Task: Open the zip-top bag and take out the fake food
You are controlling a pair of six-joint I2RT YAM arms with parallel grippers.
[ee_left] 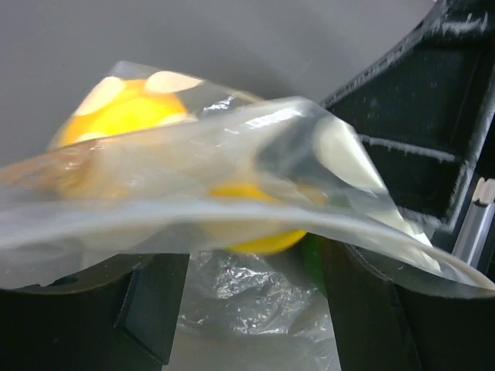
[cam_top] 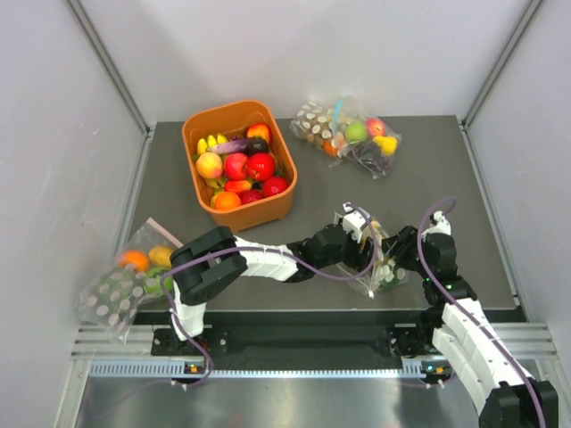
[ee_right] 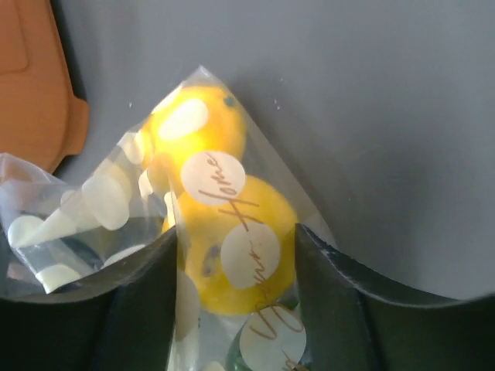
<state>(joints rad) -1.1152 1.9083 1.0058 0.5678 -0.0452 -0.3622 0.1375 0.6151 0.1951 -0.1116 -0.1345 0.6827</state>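
The zip-top bag (cam_top: pixel 379 267), clear with white dots, stands between my two grippers at the near right of the table. Yellow fake food (ee_right: pixel 232 247) and a green piece (ee_right: pixel 249 357) show through it. My right gripper (ee_right: pixel 236 301) is closing on the bag, with a finger on each side of the lower yellow fruit; in the top view it (cam_top: pixel 399 252) is on the bag's right. My left gripper (cam_top: pixel 361 236) reaches in from the left. In its wrist view the jaws (ee_left: pixel 247 309) stand wide apart, with crumpled bag film (ee_left: pixel 232 294) between them and a yellow fruit (ee_left: pixel 116 112) beyond.
An orange bin (cam_top: pixel 278 207) full of toy fruit stands at the back left; its rim shows in the right wrist view (ee_right: pixel 31 77). A dotted bag with apple and grapes (cam_top: pixel 352 134) lies at the back right. Another dotted bag with an orange fruit (cam_top: pixel 134 272) overhangs the left edge.
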